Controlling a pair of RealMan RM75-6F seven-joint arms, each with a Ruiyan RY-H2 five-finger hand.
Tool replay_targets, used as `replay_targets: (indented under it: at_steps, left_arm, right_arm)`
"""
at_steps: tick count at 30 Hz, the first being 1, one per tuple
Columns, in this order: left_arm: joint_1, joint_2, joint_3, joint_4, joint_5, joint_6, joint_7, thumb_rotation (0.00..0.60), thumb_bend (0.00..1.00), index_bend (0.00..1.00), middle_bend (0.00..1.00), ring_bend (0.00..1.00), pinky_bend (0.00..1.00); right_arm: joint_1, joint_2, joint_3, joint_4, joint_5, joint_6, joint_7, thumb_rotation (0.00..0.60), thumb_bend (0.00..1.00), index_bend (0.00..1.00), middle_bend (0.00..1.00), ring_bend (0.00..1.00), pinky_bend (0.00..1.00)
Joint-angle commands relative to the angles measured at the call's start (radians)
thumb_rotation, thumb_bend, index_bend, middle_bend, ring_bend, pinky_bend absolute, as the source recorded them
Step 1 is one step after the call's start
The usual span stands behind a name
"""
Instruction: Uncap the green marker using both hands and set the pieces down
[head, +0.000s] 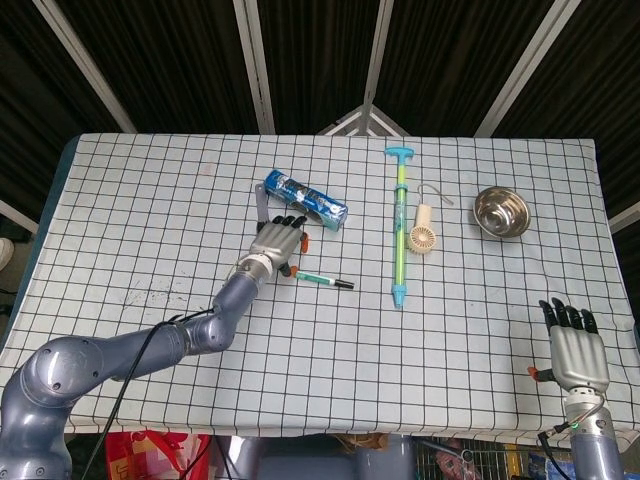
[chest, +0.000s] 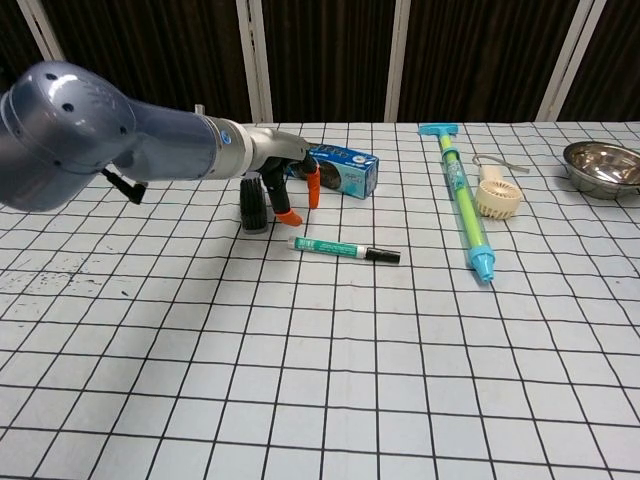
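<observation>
Head view: the marker (head: 322, 279) lies capped on the table (head: 140, 200), just below the blue box (head: 305, 199). The left hand (head: 277, 244) hovers beside the marker's green end, fingers apart, empty. The right hand (head: 575, 348) rests spread, empty, far right of the marker.

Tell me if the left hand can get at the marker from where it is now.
Probably yes. The left hand hovers just beside the marker's white end with fingers apart, and nothing lies between them. The brush and blue box sit behind the hand, out of its path.
</observation>
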Motion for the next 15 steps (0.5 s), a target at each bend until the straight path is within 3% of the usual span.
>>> replay_targets:
  at_steps: [1,7,15]
  left_arm:
    - [-0.012,-0.036,0.028,-0.032,-0.027,0.110,0.046,0.600,0.45,0.41,0.00,0.00,0.00]
    - [-0.007,-0.027,0.028,-0.128,-0.053,0.229,0.102,0.600,0.45,0.41,0.00,0.00,0.00]
    - [0.021,-0.071,0.018,-0.125,-0.014,0.271,0.092,0.600,0.44,0.42,0.00,0.00,0.00]
  right_arm:
    - [0.003,-0.016,-0.004,0.028,-0.003,-0.016,0.023,0.600,0.12,0.11,0.06,0.08,0.05]
    - [0.006,-0.039,-0.011,0.083,-0.015,-0.042,0.066,0.600,0.12,0.11,0.06,0.08,0.05]
    - [0.004,-0.052,-0.016,0.130,-0.022,-0.062,0.111,0.600,0.12,0.11,0.06,0.08,0.05]
